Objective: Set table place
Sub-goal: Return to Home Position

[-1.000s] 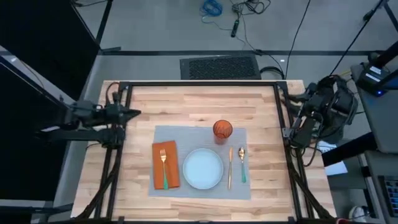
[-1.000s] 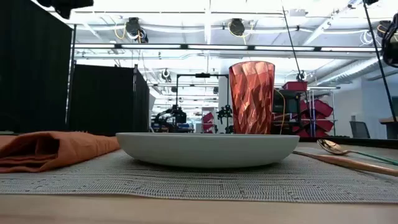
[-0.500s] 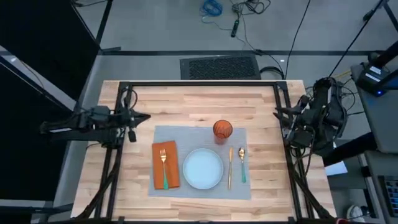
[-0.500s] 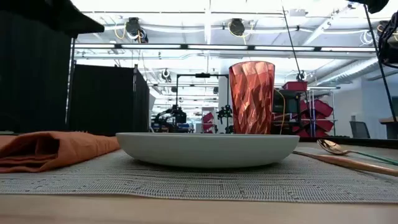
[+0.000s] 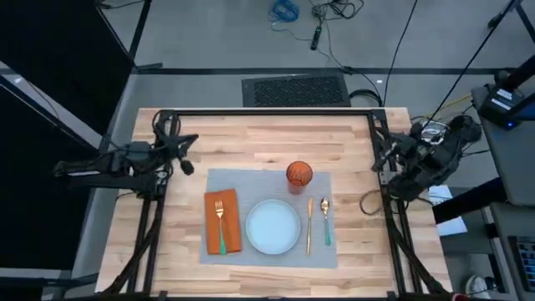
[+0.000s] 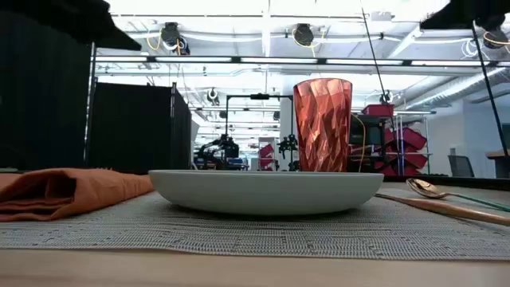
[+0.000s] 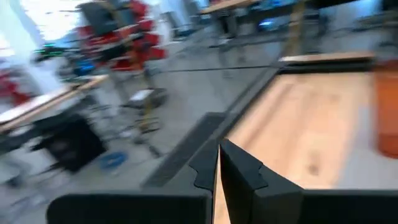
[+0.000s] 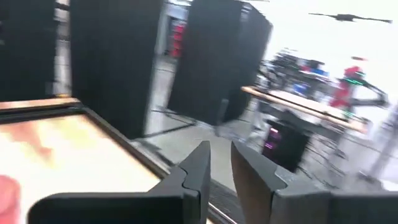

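Observation:
The place lies laid out mid-table: a grey placemat [image 5: 267, 217] carries a pale-blue plate [image 5: 272, 227], an orange napkin [image 5: 222, 221] with a fork [image 5: 220, 224] on it, an orange tumbler [image 5: 298, 174] standing upright, a knife [image 5: 308, 224] and a spoon [image 5: 325, 219]. My left gripper [image 5: 191, 155] hovers over the table's left side, its fingers [image 7: 217, 168] shut on nothing. At the table's right edge my right gripper [image 5: 380, 156] hovers, with a narrow gap between its fingers [image 8: 221, 162] and nothing in it.
A black metal frame [image 5: 267, 114] runs along the table's far edge and down both sides. Bare wood [image 5: 267, 138] lies between the placemat and the far edge. A dark cable loop [image 5: 369, 203] hangs by the right frame rail.
My right gripper has turned, staying at the table's right edge. My left gripper has gone a little toward the table's right and turned, staying over the left side. Everything on the placemat has stayed where it was.

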Robot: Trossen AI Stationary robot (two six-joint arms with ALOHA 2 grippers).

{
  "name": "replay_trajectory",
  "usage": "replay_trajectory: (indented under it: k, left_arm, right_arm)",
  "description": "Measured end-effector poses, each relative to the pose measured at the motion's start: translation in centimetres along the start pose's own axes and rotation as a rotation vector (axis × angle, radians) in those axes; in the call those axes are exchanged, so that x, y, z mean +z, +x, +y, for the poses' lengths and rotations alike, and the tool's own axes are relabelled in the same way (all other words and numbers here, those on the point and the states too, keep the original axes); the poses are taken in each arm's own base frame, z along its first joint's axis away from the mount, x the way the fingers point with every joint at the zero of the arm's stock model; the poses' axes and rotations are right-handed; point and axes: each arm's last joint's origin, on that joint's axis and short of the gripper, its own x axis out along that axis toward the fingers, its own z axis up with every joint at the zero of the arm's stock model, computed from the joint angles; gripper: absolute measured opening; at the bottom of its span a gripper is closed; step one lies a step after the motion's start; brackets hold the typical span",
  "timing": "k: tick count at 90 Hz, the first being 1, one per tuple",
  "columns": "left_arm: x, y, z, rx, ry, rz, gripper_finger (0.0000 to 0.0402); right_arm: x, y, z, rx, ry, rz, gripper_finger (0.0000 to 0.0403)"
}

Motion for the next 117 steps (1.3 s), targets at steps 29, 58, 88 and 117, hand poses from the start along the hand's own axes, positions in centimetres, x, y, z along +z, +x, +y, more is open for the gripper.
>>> replay_trajectory:
  k: [29, 58, 88, 117]
  left_arm:
    - [-0.3, 2.0, -1.1, 0.22, 0.064, 0.053, 0.0003]
    - [-5.5, 4.4, -3.0, 0.186, 0.026, -0.05, 0.0003]
    - [-6.2, 5.3, -2.7, -0.26, -0.031, -0.232, 0.0003]
    - [-6.5, 8.1, -0.5, -0.432, -0.07, -0.054, 0.0003]
  right_arm:
    - [-2.1, 1.5, 0.4, -0.276, 0.094, 0.043, 0.0019]
    - [-4.0, 2.9, 1.0, -0.457, 0.215, 0.041, 0.0018]
    - [-10.4, 2.7, 2.0, -0.462, 0.257, 0.035, 0.0018]
    - [-11.2, 2.1, 2.5, -0.349, 0.246, 0.026, 0.0005]
